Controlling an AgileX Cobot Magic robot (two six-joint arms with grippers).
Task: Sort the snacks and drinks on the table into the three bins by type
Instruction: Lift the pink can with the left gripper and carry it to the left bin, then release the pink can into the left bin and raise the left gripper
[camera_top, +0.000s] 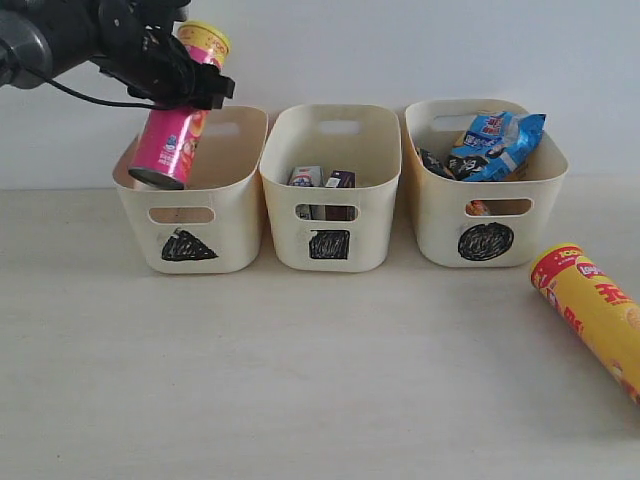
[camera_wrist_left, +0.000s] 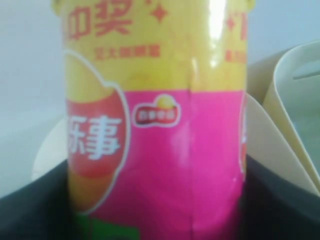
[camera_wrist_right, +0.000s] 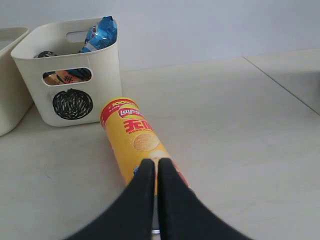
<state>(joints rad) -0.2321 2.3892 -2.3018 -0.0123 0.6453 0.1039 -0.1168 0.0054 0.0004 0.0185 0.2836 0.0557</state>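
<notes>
My left gripper (camera_top: 185, 80) is shut on the pink chip tube (camera_top: 178, 130), holding it tilted over the triangle bin (camera_top: 240, 215); the tube (camera_wrist_left: 165, 150) fills the left wrist view between the black fingers (camera_wrist_left: 272, 200). In the middle square bin (camera_top: 370, 235) stand two small drink cartons (camera_top: 322, 180). Blue and orange crinkly bags (camera_top: 495, 145) fill the circle bin (camera_top: 545, 215) (camera_wrist_right: 107, 75). The yellow-orange chip tube (camera_top: 595, 310) (camera_wrist_right: 131, 137) lies on the table at the right. My right gripper (camera_wrist_right: 155, 165) hovers shut over this tube, holding nothing; the exterior view does not show it.
The bins stand in a row against a white wall (camera_top: 400, 50). The pale tabletop (camera_top: 300, 370) stretches in front of them. A seam in the surface (camera_wrist_right: 280, 82) shows in the right wrist view.
</notes>
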